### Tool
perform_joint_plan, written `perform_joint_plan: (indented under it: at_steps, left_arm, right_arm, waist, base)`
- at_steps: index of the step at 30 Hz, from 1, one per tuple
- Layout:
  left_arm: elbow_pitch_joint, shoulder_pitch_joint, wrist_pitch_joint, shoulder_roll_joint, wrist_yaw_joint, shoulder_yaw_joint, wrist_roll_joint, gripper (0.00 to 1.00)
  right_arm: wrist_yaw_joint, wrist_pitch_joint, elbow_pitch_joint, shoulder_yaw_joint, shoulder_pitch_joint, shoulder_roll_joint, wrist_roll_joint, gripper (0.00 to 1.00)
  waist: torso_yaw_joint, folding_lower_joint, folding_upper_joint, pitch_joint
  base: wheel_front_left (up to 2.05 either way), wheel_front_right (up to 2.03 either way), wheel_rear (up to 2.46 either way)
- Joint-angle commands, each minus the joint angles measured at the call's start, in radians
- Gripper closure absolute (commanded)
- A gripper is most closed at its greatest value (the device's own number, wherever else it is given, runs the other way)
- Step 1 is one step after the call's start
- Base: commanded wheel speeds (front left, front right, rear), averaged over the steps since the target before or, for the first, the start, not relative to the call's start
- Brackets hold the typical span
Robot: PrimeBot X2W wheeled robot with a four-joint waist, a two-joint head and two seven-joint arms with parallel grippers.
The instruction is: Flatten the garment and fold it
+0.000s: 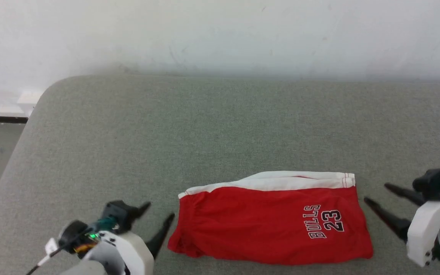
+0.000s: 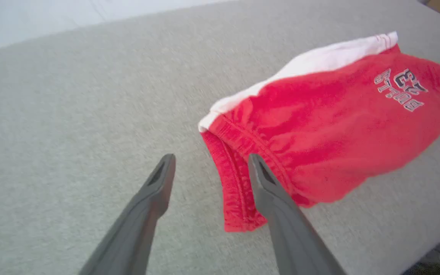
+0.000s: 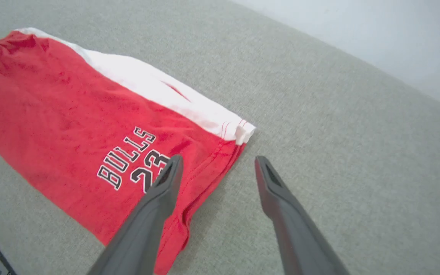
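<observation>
Flat-lying red basketball shorts of thin cloth point(image 1: 269, 233) form a rough rectangle on the grey-green cloth-covered worktop point(image 1: 220, 126), near its front edge and between the two hands. A white side stripe point(image 1: 281, 180) runs along the far edge. The black-and-white print "BULLS 23" point(image 1: 324, 221) sits toward the robot's right end, its letters turned sideways in the head view. The gathered red waistband point(image 2: 235, 183) forms the left end, and two layers of cloth show at the hem on the right end. The left hand point(image 1: 159, 210) — two long dark fingers spread apart, holding nothing — lies just beside the waistband. In the left wrist view one finger overlaps the waistband, though whether it touches cannot be told. The right hand point(image 1: 376, 193) — fingers likewise apart and empty — lies just beside the hem end, clear of the cloth in the head view. A pale wall point(image 1: 220, 34) stands behind the worktop
</observation>
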Motion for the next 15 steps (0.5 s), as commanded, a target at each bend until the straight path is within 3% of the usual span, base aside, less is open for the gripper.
perform_joint_plan:
  at_steps: [1, 5, 10, 15]
  left_arm:
    - [-0.032, -0.002, -0.061, 0.019, 0.059, 0.04, 0.04, 0.0]
    - [-0.083, -0.012, -0.184, 0.014, 0.181, 0.128, 0.098, 0.0]
    - [-0.115, 0.001, -0.215, -0.031, 0.299, 0.251, 0.206, 0.0]
    - [-0.159, 0.08, -0.216, -0.127, 0.348, 0.431, 0.365, 0.0]
  right_arm:
    - [-0.001, 0.023, -0.037, -0.07, 0.022, -0.002, -0.03, 0.0]
    - [-0.001, 0.131, -0.102, -0.193, 0.052, 0.0, -0.098, 0.0]
    - [-0.001, 0.326, -0.168, -0.249, 0.073, 0.005, -0.125, 0.0]
    - [-0.001, 0.493, -0.17, -0.273, 0.073, 0.013, -0.084, 0.0]
  waist:
    - [0.003, 0.0002, 0.0, -0.009]
    - [0.005, 0.0002, 0.0, -0.008]
    - [0.003, 0.0002, 0.0, 0.004]
    - [0.007, 0.0002, 0.0, 0.029]
  base:
    - [0.0, 0.0, 0.0]
    - [0.0, 0.0, 0.0]
    - [0.0, 0.0, 0.0]
    - [0.0, 0.0, 0.0]
